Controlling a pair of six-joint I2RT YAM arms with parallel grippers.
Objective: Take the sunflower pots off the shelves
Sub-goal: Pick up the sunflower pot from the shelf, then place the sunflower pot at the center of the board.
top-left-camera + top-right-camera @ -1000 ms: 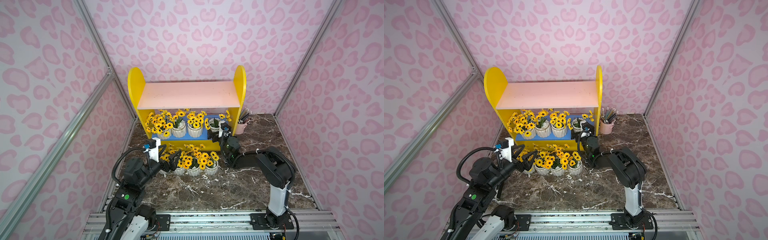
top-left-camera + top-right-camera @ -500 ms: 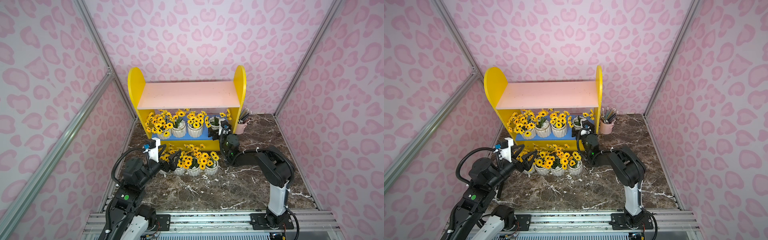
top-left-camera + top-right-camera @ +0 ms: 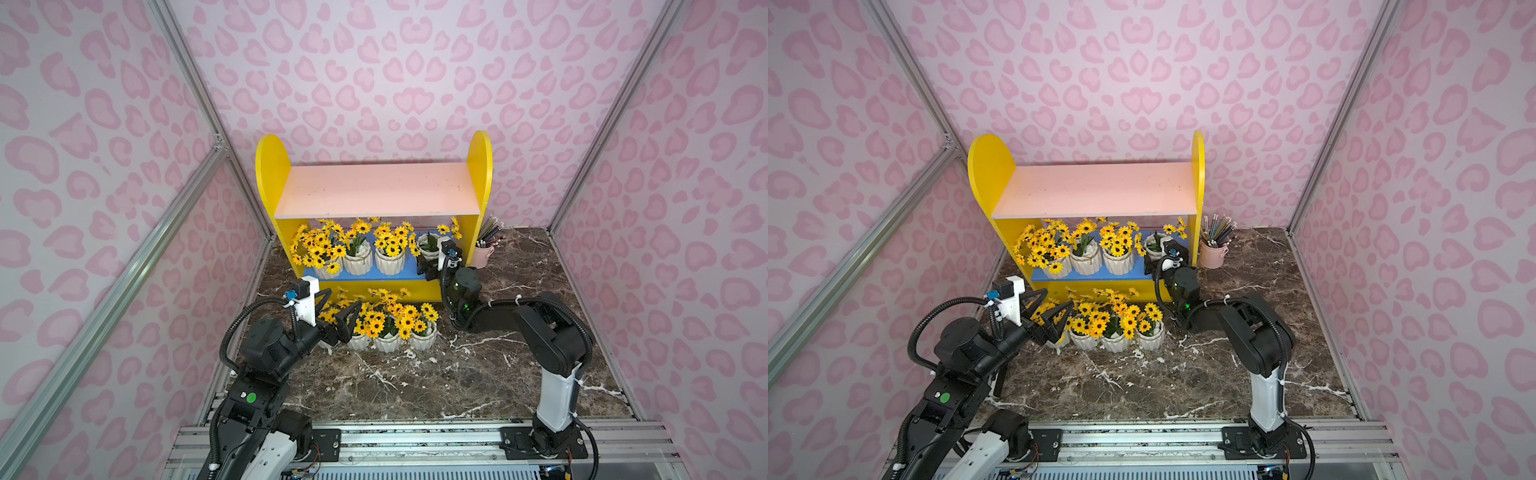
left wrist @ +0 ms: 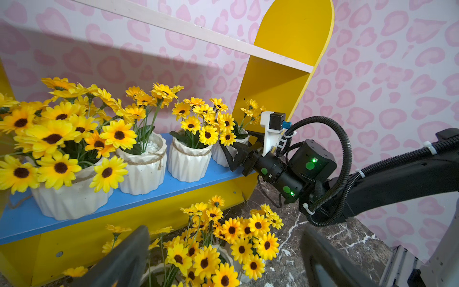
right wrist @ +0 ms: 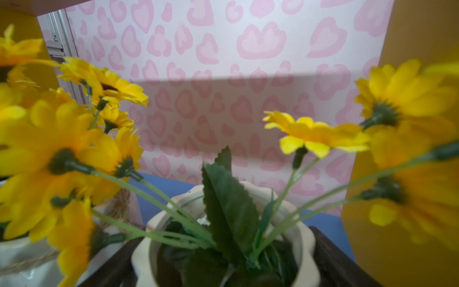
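Observation:
The shelves (image 3: 374, 191) stand at the back wall, with a bare pink upper board and a blue lower board (image 3: 409, 271). Several sunflower pots sit on the blue board. My right gripper (image 3: 428, 254) reaches into the right end and is shut on the rightmost sunflower pot (image 3: 429, 242). In the right wrist view that pot's white rim (image 5: 301, 238) sits between both dark fingers (image 5: 327, 253). More sunflower pots (image 3: 387, 341) stand in a row on the floor in front. My left gripper (image 3: 340, 316) hangs open over the leftmost floor pot (image 4: 198, 263), gripping nothing.
A pink cup of pencils (image 3: 484, 255) stands on the floor just right of the shelf's right side panel (image 3: 478, 166). Pink-patterned walls close in on three sides. The dark marble floor (image 3: 415, 386) stretches toward the rail at the front.
My right gripper has pushed a little further into the shelf and its jaws have narrowed onto the rightmost pot. The left arm has not moved.

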